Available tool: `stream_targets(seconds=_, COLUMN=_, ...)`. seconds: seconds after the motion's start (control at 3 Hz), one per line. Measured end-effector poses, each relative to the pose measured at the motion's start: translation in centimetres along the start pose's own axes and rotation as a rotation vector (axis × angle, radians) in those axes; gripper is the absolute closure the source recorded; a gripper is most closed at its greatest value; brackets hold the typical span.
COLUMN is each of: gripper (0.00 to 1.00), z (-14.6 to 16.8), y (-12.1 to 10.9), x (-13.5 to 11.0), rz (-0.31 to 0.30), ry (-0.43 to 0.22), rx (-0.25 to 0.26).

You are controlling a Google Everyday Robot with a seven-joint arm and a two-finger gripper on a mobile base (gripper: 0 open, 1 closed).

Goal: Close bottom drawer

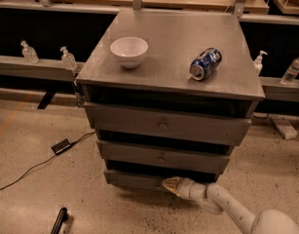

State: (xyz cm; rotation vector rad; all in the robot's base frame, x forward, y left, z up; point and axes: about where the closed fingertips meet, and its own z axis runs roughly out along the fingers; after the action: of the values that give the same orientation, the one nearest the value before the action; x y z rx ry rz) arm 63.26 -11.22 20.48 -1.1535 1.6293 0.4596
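Bottom drawer (132, 179), lowest in the grey cabinet, reaches out to the left of the pincer (168, 184) and stands slightly pulled out, a dark gap above its front. The pincer's tips are together in a point, pressed against that front near its centre, with the white arm (222, 204) trailing down to the right. Directly above the pincer sit the middle drawer (161, 157) and the top drawer (163, 126). Higher still, on the cabinet's surface (173, 33), a white bowl (129, 51) stands up-left and a blue can (205, 63) lies up-right.
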Motion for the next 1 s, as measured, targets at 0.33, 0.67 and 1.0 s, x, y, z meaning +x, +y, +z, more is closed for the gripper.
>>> stream_targets(seconds=0.33, gripper=1.00, z=0.0, y=2.2, x=1.5, rz=0.005, ry=-0.012, rx=-0.031)
stream_targets(seconds=0.67, gripper=1.00, z=-0.1, y=4.6, x=3.0, rz=0.008, ry=-0.031, rx=-0.060)
stream_targets(seconds=1.0, gripper=1.00, z=-0.1, y=5.3, x=3.3, rz=0.002, ry=-0.054, rx=-0.060)
